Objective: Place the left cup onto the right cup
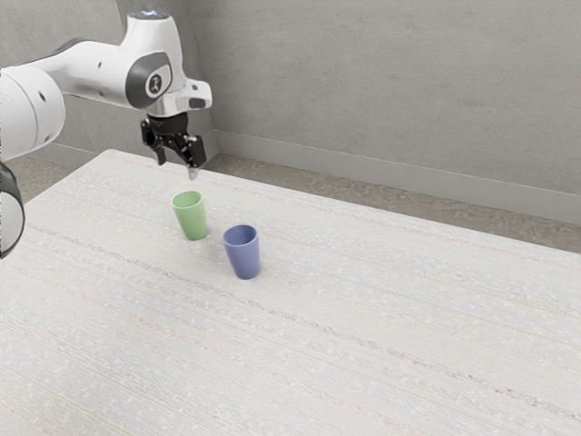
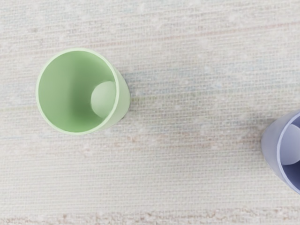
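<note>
Gripper (image 1: 177,166), jaws apart, above upright green cup (image 1: 190,215); blue cup (image 1: 242,252) nearby

The white glossy robot arm (image 1: 86,68) had smooth rounded shell segments with thin dark seams. A dark grey round side cap (image 1: 150,80) on the last big joint carried a small white mark. A bluish-grey top disc (image 1: 145,14) crowned that joint. A white boxy flange (image 1: 196,94) stuck out at the wrist. Under it was the black two-finger gripper (image 1: 177,162), with an angular body and short fingers (image 1: 192,163), one tip paler. A black curved band (image 1: 7,209) showed at the exterior view's left edge.
</note>
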Robot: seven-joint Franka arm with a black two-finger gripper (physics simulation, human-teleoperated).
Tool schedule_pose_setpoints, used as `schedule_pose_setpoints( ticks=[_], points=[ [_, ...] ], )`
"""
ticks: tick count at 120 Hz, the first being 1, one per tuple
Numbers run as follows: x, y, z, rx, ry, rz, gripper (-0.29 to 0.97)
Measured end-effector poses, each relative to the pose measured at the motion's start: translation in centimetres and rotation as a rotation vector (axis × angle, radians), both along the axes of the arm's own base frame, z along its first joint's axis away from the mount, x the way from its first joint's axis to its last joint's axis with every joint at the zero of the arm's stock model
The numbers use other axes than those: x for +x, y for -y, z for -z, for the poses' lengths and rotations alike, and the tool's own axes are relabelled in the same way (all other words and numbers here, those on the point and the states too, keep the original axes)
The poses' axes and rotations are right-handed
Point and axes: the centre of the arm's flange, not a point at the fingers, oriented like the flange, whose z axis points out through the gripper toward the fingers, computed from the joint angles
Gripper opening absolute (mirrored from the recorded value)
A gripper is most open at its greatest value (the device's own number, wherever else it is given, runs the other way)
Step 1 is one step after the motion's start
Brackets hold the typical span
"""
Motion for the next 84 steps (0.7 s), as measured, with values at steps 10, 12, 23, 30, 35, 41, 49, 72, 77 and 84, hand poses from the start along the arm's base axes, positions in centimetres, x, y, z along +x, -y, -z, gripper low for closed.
schedule_pose_setpoints(
  ticks=[10, 12, 23, 30, 35, 41, 49, 72, 77, 84],
  points=[
    [0.5, -0.1, 0.7, -0.005, 0.006, 0.017, 0.68],
    [0.6, -0.1, 0.8, -0.006, 0.007, 0.021, 0.68],
    [1.6, -0.1, 1.3, -0.008, 0.021, 0.039, 0.68],
    [2.3, -0.1, 1.7, -0.009, 0.028, 0.049, 0.68],
    [2.7, -0.1, 2.1, -0.010, 0.030, 0.056, 0.68],
    [3.0, -0.1, 2.5, -0.012, 0.031, 0.062, 0.68],
    [3.4, -0.2, 3.1, -0.014, 0.029, 0.070, 0.68],
    [3.9, -0.3, 4.7, -0.017, 0.021, 0.090, 0.68],
    [4.1, -0.3, 5.1, -0.017, 0.020, 0.094, 0.68],
    [4.3, -0.5, 5.7, -0.022, 0.019, 0.098, 0.68]
  ],
)
